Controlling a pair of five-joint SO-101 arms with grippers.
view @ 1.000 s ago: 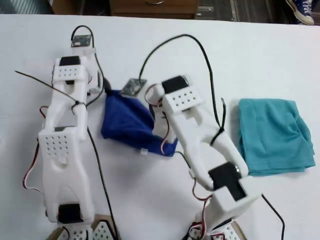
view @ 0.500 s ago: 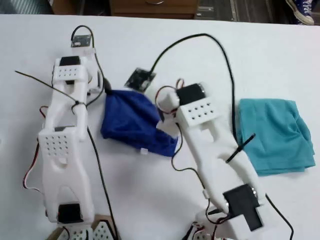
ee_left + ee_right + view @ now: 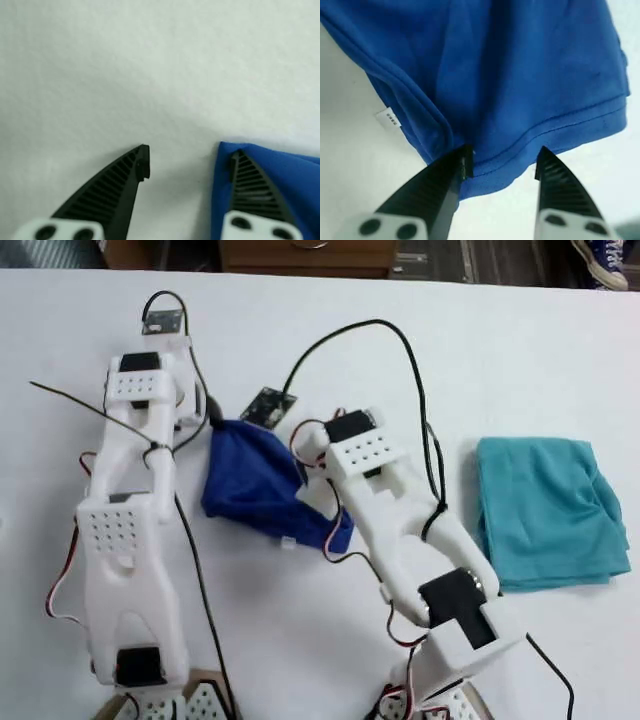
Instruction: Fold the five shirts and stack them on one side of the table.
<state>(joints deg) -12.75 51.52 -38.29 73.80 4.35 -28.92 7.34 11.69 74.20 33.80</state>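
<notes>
A crumpled blue shirt point(image 3: 250, 480) lies on the white table between my two arms. A folded teal shirt point(image 3: 545, 510) lies flat at the right side. My left gripper point(image 3: 189, 161) stands open at the blue shirt's point(image 3: 290, 185) far left corner, one finger over its edge and the other over bare table. My right gripper point(image 3: 503, 161) is open just above the blue shirt's point(image 3: 520, 75) hemmed right edge, with cloth showing between its fingers. A white label point(image 3: 388, 119) sticks out of the shirt's seam.
My left arm point(image 3: 130, 530) stretches along the table's left side; my right arm point(image 3: 400, 520) crosses the middle, between the two shirts. Black cables point(image 3: 400, 340) loop over the table behind them. Wooden furniture point(image 3: 310, 255) stands past the far edge.
My right arm swung right, away from the blue shirt, then came back left over its right edge. The left arm and both shirts kept still.
</notes>
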